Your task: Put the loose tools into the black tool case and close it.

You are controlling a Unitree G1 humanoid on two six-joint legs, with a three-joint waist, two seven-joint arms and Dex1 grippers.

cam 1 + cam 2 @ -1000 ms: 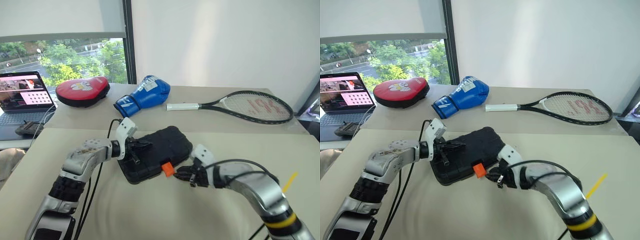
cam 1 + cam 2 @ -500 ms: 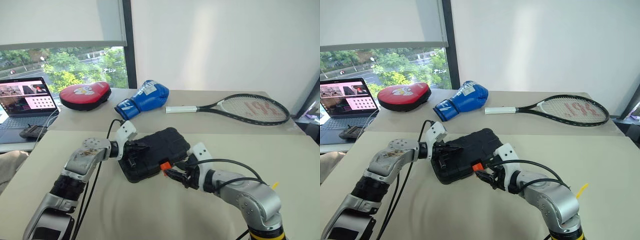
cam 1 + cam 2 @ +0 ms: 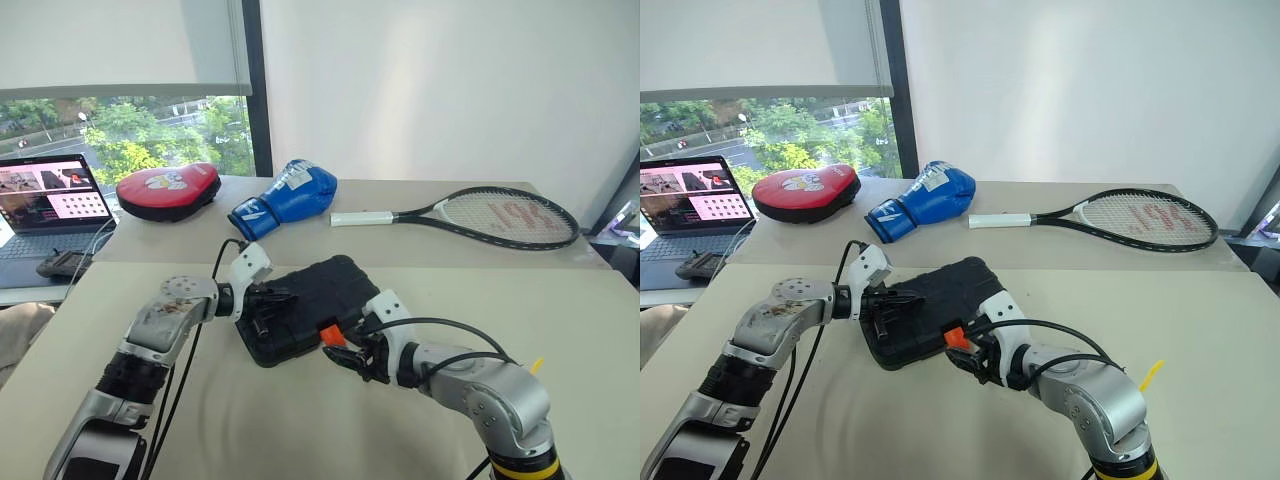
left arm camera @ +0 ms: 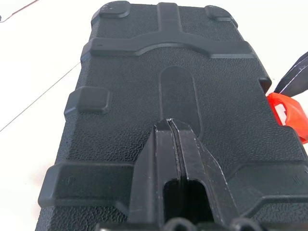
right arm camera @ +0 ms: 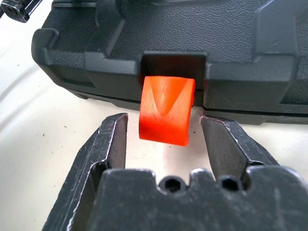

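The black tool case lies closed in the middle of the beige table. Its orange latch sticks out from the near edge. My left gripper is shut, and its fingers rest flat on the ribbed lid near the case's left end. My right gripper is open at the front of the case. One finger stands on each side of the orange latch, apart from it. The loose tools are out of view.
Along the back edge of the table lie a red punch pad, a blue boxing glove and a tennis racket. An open laptop stands at the far left. Black cables trail along my left arm.
My right gripper has opened wider and slid left, up to the orange latch. The left gripper has stayed shut on the lid. The camera has shifted slightly.
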